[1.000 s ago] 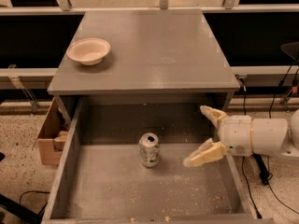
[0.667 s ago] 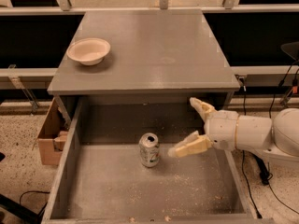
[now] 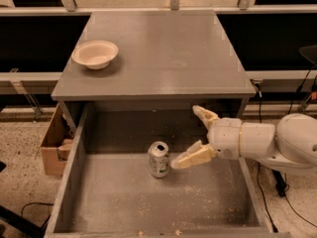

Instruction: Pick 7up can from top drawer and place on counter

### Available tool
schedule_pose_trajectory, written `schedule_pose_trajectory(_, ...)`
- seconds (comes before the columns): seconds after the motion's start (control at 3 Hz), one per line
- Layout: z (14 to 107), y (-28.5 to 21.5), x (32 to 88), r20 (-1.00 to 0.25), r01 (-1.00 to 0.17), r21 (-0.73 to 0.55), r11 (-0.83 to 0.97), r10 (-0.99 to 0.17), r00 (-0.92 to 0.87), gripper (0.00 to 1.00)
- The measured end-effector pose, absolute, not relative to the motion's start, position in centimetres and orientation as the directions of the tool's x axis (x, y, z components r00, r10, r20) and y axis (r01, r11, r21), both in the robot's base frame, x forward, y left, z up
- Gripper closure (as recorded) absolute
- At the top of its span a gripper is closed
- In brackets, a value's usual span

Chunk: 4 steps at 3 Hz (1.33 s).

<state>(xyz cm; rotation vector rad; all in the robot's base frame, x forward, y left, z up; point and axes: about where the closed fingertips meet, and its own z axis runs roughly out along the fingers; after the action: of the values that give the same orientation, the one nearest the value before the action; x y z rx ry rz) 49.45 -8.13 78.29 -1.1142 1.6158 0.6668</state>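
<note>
My gripper [image 3: 184,137] hangs inside the drawer [image 3: 73,182], just right of the can [image 3: 159,158], with its jaws spread wide and holding nothing. The can stands upright mid-drawer. I should slide left until both fingers straddle it, then close gently at mid-height.

Gripper [image 3: 184,137] centre-right, pointing left. 2 jaws spread wide apart, 1 upper, 1 lower. White wrist [image 3: 240,140] and arm [image 3: 296,142] directly behind jaws, extending right.
</note>
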Motion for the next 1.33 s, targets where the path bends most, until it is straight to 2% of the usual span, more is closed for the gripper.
schedule_pose_trajectory(0.67,70.9,-3.2,49.5,-0.945,-0.934,-0.037,0.355,-0.316,-0.082,0.00)
schedule_pose_trajectory(1.0,68.4,-1.4,49.5,-0.954,-0.940,-0.013,0.341,-0.287,-0.091,0.17)
schedule_pose_trajectory(1.33,66.8,0.4,49.4,-0.962,-0.945,0.011,0.326,-0.254,-0.099,0.40)
